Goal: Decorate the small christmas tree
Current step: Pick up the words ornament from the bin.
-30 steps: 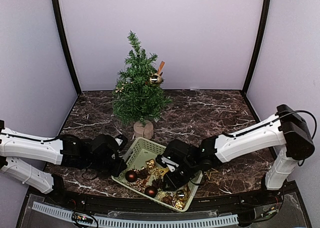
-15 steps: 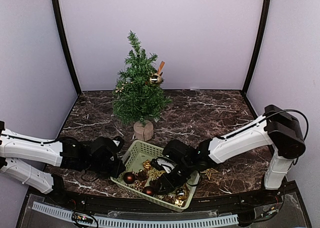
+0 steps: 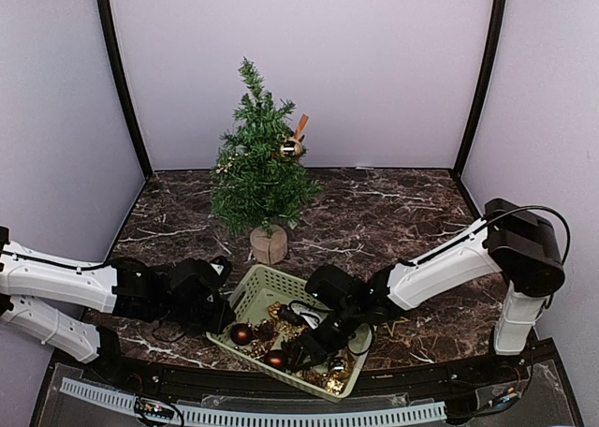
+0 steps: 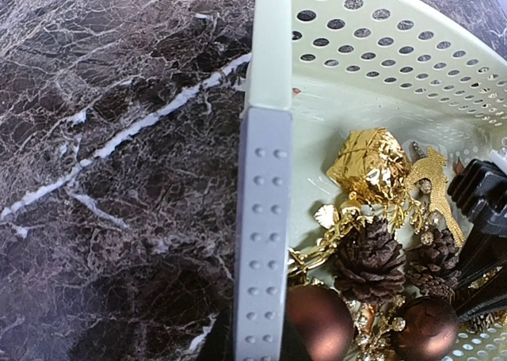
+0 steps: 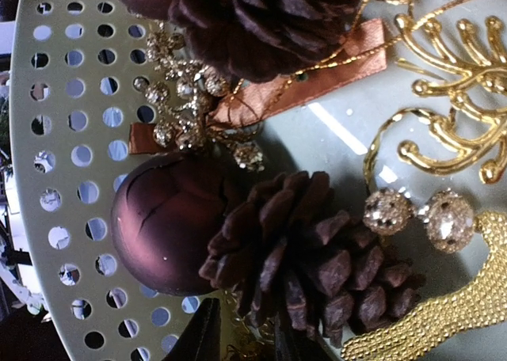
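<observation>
The small christmas tree (image 3: 259, 176) stands at the back on its wooden stump (image 3: 269, 243), with a gold ornament on a brown ribbon (image 3: 292, 146) hanging on its right side. A pale green perforated basket (image 3: 265, 287) of ornaments sits in front. My left gripper (image 3: 223, 309) is shut on the basket's left wall (image 4: 271, 52); its grey pad (image 4: 264, 234) lies flat along the rim. My right gripper (image 3: 298, 350) reaches low into the basket. Its dark fingertips (image 5: 200, 337) stand slightly apart below a brown pine cone (image 5: 313, 250), beside a dark red bauble (image 5: 162, 222).
The basket holds several gold leaves, gold foil pieces (image 4: 366, 161), pine cones (image 4: 371, 258) and brown baubles (image 3: 244, 331). A gold star (image 3: 391, 326) lies on the marble table right of the basket. Grey walls close in the back and sides.
My right gripper has moved left and toward the near edge, deeper among the ornaments. The left gripper has kept its hold on the basket wall.
</observation>
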`<state>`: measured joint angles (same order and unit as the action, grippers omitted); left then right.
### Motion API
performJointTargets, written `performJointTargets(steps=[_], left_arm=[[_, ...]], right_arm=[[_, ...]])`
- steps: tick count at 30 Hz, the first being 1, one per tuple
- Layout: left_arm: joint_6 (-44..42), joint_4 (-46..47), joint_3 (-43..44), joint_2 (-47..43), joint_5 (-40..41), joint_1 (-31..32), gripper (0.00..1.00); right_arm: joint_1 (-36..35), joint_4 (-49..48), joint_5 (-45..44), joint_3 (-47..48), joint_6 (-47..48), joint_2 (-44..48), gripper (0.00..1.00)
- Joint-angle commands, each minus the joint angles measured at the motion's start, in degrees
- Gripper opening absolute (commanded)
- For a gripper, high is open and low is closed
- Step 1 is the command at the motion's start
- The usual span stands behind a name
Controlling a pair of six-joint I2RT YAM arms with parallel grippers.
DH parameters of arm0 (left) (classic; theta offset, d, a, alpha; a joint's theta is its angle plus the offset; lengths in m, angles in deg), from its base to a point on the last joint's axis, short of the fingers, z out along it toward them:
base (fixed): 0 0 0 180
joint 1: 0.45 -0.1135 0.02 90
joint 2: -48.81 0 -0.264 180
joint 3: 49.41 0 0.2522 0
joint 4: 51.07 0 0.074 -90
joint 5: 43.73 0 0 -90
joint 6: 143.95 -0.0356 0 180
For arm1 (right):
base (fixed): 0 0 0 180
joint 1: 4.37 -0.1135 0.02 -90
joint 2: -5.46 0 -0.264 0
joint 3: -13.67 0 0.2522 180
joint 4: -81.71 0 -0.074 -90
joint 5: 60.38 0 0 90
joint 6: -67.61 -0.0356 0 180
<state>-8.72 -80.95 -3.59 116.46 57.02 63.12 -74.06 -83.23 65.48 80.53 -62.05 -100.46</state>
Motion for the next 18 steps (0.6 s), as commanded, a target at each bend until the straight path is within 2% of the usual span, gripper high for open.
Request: performJointTargets(steps=[1,7,13,18], left_arm=[[1.5,1.2,-0.9,-0.4,0.7,0.1,0.0],[1.7,1.5,-1.1,-0.4,0.7,0.1,0.0],[2.2,1.3,-1.2,-0.7,0.9,0.1,0.0],[2.3,0.2,-1.0,-1.0,1.2,0.2,0.0]], right_arm=[[-0.1,-3.2,6.9,-0.8,4.3,-1.1,0.23],[-0.1,-2.0,10.7,1.8,9.5,-3.8,0.17],[-0.1,-1.6,12.0,4.2,11.9,-5.5,0.16],[0.3,-1.9,11.4,3.7,11.5,-5.1,0.0]])
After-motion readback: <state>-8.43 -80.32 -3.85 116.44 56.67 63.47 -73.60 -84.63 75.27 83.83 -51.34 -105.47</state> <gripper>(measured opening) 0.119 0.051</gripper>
